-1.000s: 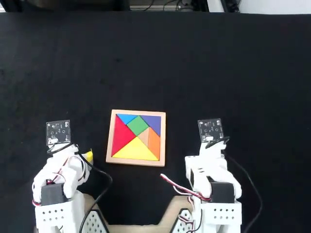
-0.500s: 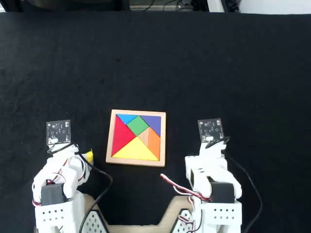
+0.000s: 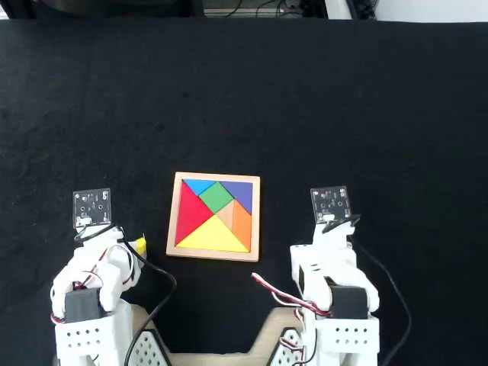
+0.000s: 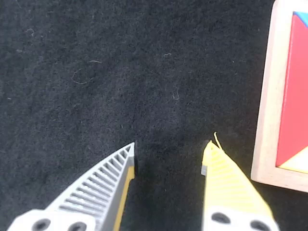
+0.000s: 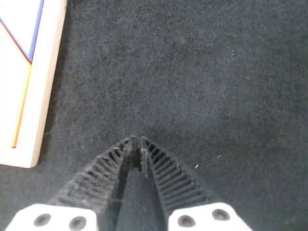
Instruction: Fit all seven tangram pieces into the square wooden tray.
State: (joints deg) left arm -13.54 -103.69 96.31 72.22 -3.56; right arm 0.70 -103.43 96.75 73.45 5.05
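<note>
The left pincer [image 4: 172, 147] gapes, empty; the right pincer [image 5: 138, 144] is pressed together, empty. Between them lies the wooden tray [image 3: 213, 255], filled with tangram pieces [image 3: 194, 217].

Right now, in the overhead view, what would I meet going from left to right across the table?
Left arm → square wooden tray, filled with coloured pieces → right arm.

Black cloth [image 3: 244, 99] spreads wide, with cables [image 3: 284, 8] beyond its far edge.

Even overhead light; matte black cloth [image 3: 305, 99] glare-free; tray [image 5: 38, 96] washed out only in the right wrist view.
</note>
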